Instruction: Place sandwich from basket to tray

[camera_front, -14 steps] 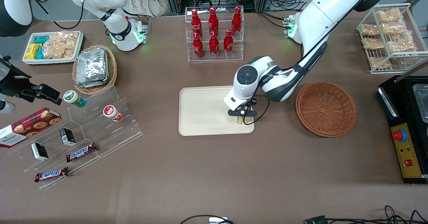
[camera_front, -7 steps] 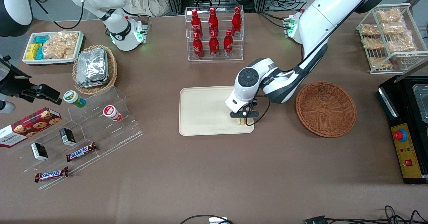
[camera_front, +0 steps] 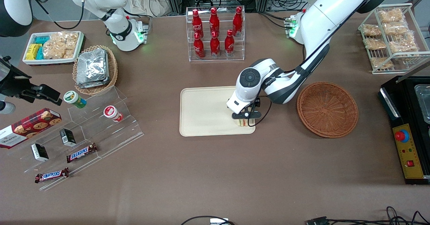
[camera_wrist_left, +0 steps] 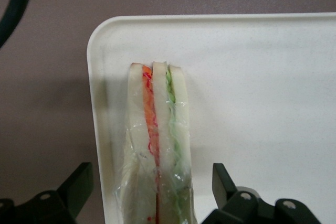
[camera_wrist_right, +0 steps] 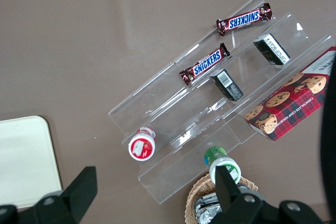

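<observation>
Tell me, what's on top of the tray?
Just the sandwich, standing on its edge near a corner of the tray. The open end effector sits around it, fingers apart. The arm covers part of the tray, so that bit can't be seen.

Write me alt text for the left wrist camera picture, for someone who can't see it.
A wrapped triangular sandwich of white bread with red-orange and green filling lies on a cream-coloured plastic tray, close to its rounded corner. The open black tool straddles the sandwich, a finger on each side, not touching it. Brown table surrounds the tray.
</observation>
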Action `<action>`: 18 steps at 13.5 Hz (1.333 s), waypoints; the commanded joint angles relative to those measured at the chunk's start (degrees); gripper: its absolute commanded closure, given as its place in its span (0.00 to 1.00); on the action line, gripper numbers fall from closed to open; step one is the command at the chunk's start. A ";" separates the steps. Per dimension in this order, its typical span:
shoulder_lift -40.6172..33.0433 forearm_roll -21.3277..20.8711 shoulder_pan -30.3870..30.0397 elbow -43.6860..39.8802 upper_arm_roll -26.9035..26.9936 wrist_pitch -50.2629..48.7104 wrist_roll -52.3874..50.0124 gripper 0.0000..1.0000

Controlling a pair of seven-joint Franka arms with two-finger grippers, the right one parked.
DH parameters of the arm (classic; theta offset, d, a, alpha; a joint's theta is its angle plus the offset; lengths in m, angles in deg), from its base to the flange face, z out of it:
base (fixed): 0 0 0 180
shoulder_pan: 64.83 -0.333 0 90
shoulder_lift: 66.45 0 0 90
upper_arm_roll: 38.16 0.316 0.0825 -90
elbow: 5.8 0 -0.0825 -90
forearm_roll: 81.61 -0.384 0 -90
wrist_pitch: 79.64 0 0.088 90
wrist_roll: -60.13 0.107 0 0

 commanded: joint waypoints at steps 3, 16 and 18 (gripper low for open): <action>-6.73 4.28 -1.70 -2.20 -0.60 -4.15 -1.39 0.00; -47.08 23.37 2.07 8.52 36.46 -23.85 38.21 0.00; -48.32 23.46 2.07 8.17 42.09 -24.64 46.29 0.00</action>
